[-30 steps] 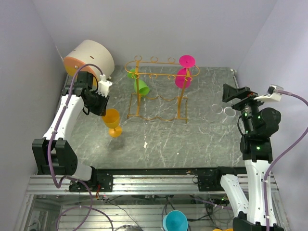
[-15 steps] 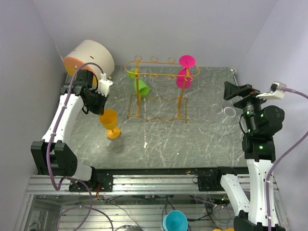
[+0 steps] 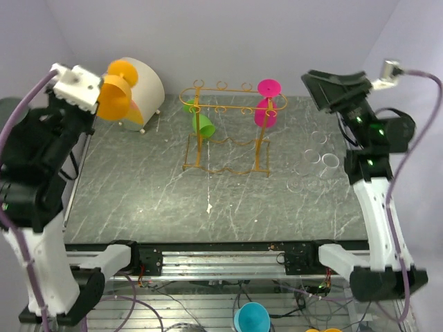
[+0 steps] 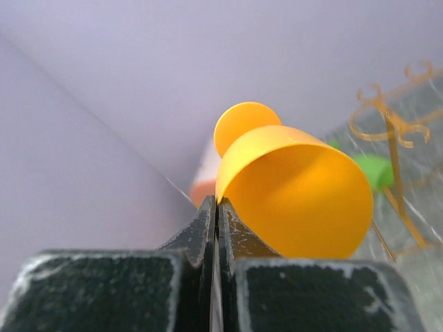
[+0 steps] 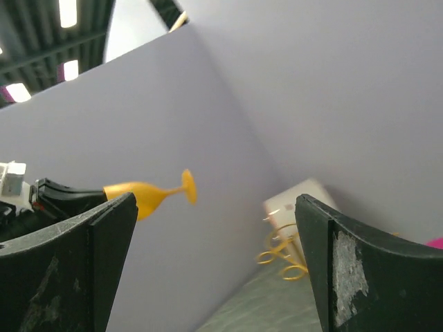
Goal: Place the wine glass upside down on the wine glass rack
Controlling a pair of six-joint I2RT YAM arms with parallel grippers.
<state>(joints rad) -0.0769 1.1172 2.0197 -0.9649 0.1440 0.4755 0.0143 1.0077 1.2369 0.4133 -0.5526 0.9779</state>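
Observation:
My left gripper (image 3: 99, 97) is raised high at the back left, shut on the rim of an orange wine glass (image 3: 114, 95). In the left wrist view the fingertips (image 4: 208, 211) pinch the bowl's edge, with the wine glass (image 4: 297, 194) lying sideways and its foot pointing away. The golden wire wine glass rack (image 3: 225, 135) stands at the back middle of the table, its looped rail (image 4: 391, 121) off to the right of the glass. My right gripper (image 3: 336, 86) is open and lifted at the right, holding nothing. The right wrist view shows that gripper (image 5: 214, 207), the wine glass (image 5: 149, 194) and the rack's loops (image 5: 280, 252).
A green glass (image 3: 203, 123) lies on its side low at the rack's left end, and a pink glass (image 3: 265, 111) hangs upside down on the rack. A cream drum with an orange face (image 3: 142, 86) sits in the back left corner behind the held glass. Clear glasses (image 3: 322, 159) stand at the right. Walls close three sides.
My left gripper closed on the orange glass's rim and lifted it off the table, up toward the back left. My right arm rose and tilted upward, still open.

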